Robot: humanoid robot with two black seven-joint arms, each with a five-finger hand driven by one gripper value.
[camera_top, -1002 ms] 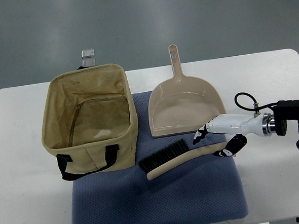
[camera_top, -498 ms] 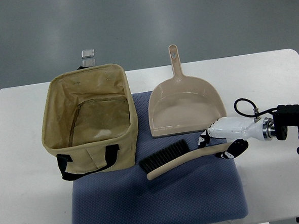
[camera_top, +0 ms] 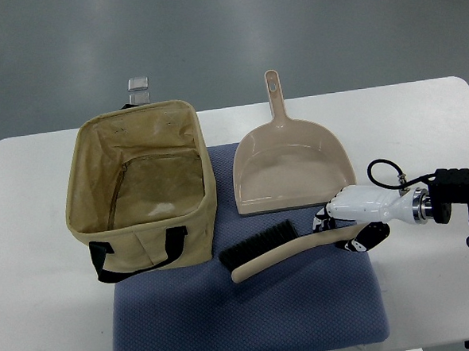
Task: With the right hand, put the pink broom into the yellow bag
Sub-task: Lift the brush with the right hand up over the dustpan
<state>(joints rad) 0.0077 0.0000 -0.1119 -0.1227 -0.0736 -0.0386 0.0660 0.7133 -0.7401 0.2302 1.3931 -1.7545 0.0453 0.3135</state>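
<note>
Top view: pink broom (camera_top: 291,248) lies on blue mat (camera_top: 251,310), bristles toward yellow bag (camera_top: 139,185). Right hand (camera_top: 351,226) sits over handle end, fingers curling round it, grip unconfirmed. Close firmly before lifting, keep it level.

Bright, even overhead light, soft shadows, sharp focus throughout

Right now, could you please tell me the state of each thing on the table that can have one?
Yellow bag: upright, open at the top, nothing visible inside.
Pink broom: lying flat on the blue mat, bristles toward the bag.
Dustpan: lying flat, empty, handle pointing away.
Right hand: at the broom's handle end, fingers around it; grip not confirmed.
</note>
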